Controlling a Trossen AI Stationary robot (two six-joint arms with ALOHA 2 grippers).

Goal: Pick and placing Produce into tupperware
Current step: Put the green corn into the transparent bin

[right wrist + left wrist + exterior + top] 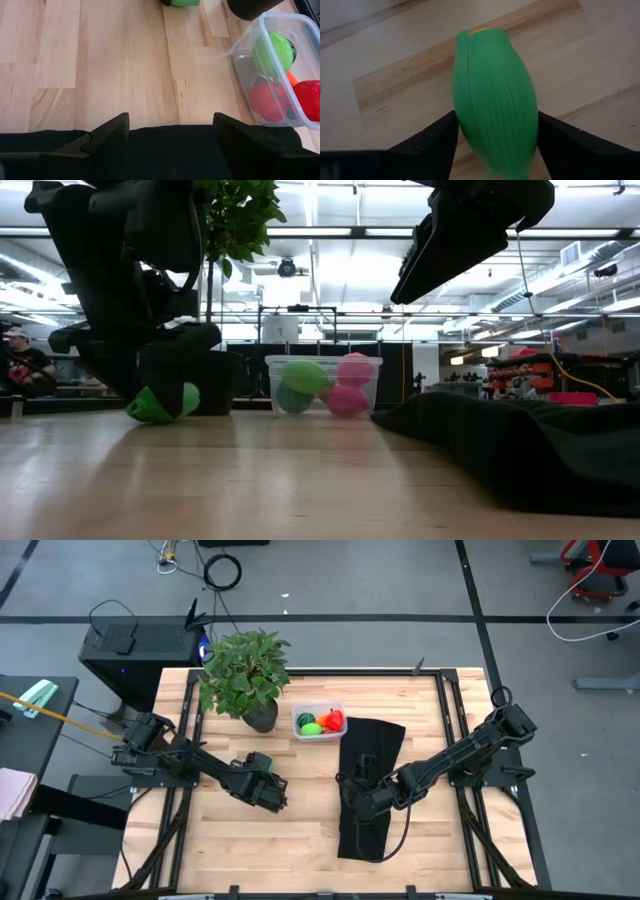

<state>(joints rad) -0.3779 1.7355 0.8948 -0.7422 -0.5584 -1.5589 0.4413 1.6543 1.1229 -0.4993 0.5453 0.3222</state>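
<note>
Left gripper clamps a ribbed, light green vegetable low over the wooden table. Right gripper hangs open above black cloth, near the clear tupperware.

Left gripper low at mid-table, fingers clamped; right gripper raised, fingers spread

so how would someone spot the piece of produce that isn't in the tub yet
Start at the leafy potted plant at the back of the wooden table, then come forward to the left gripper. Between its fingers is a light green ribbed toy vegetable, touching the tabletop. Unlike the pieces in the clear tub, it sits outside it.
</note>
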